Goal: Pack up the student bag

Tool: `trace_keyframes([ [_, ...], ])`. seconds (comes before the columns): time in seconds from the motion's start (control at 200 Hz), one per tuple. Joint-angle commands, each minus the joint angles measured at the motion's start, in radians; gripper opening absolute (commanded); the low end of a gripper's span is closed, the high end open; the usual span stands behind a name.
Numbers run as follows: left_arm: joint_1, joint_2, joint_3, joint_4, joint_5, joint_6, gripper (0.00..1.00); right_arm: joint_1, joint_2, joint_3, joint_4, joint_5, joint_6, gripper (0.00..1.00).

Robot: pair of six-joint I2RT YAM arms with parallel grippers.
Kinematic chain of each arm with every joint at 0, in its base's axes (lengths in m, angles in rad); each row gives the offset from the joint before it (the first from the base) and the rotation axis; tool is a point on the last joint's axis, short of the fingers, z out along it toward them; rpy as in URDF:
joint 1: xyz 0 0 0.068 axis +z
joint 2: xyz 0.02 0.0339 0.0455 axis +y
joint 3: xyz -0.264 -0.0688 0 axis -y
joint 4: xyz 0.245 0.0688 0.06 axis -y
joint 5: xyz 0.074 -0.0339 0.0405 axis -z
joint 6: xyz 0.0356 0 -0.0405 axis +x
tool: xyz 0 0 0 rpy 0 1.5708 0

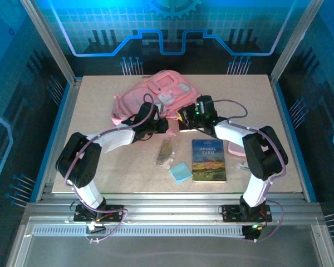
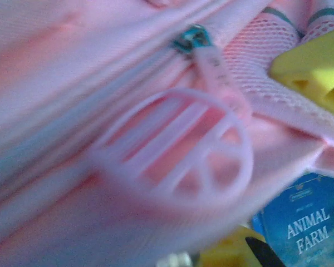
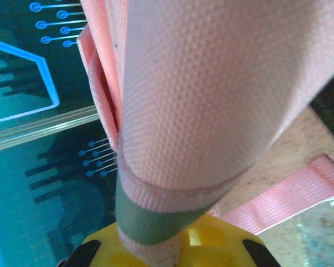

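At the left of the top view, the left tool (image 1: 157, 123) lies against the lower edge of the student bag (image 1: 156, 92), which sits slumped at the upper middle of the worktop (image 1: 128, 172). Its wrist camera is pressed close to pink cloth and a round zip pull (image 2: 175, 150). Whether this tool's fingers are apart or together cannot be told. Just to the right, the right tool (image 1: 189, 115) meets the bag's lower right corner. In its own view it appears clamped on a fold of mesh fabric edged with a green band, which runs down into the yellow fingers (image 3: 222, 245). A strap (image 3: 289, 194) lies on the board beyond.

Below the bag, from left to right, lie a small packet (image 1: 166, 151), a blue pad (image 1: 180, 172), a book (image 1: 208, 160) titled Animal Farm, and a pink flat case (image 1: 236, 149) partly under the right arm.

The likely trouble is the bag's softness. If the zip is pulled while the mesh slips from the right tool, the cloth would probably bunch and slide instead of opening. The two tools also work very near each other and could knock together, and a dragged bag might push the packet or book out of place.

The worktop is a pale, speckled, matte board with a blue border. Aluminium posts (image 1: 47, 39) frame it, and behind them are blue-lit panels (image 1: 172, 28) printed with circuit lines
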Motion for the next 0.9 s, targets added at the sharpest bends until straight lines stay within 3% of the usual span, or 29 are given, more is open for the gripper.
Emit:
trace_keyframes([
  [0.0, 0.039, -0.095, -0.03, -0.191, -0.116, 0.003, 0.0, -0.068, -0.023, 0.033, -0.077, 0.022, -0.088, 0.0],
  [0.185, 0.097, -0.176, -0.051, -0.321, -0.088, 0.033, 0.0, -0.125, 0.011, 0.066, -0.087, -0.005, -0.153, 0.0],
  [0.355, 0.139, -0.245, -0.073, -0.403, -0.05, 0.061, 0.0, -0.146, 0.096, 0.204, -0.152, -0.069, -0.252, 0.0],
  [0.53, 0.027, -0.285, -0.058, -0.367, 0.073, -0.011, 0.0, -0.108, 0.218, 0.358, -0.188, -0.142, -0.266, 0.0],
  [0.6, -0.022, -0.269, -0.042, -0.316, 0.108, -0.072, 0.0, -0.104, 0.253, 0.397, -0.198, -0.162, -0.264, 0.15],
  [0.69, -0.07, -0.234, -0.022, -0.243, 0.132, -0.123, 0.0, -0.109, 0.252, 0.397, -0.207, -0.185, -0.273, 0.58],
  [0.77, -0.093, -0.178, 0.023, -0.212, 0.137, -0.131, 0.0, -0.12, 0.207, 0.357, -0.239, -0.189, -0.309, 0.84],
  [0.89, -0.098, -0.076, 0.117, -0.202, 0.148, -0.122, 0.0, -0.142, 0.088, 0.244, -0.28, -0.199, -0.371, 1.0],
])
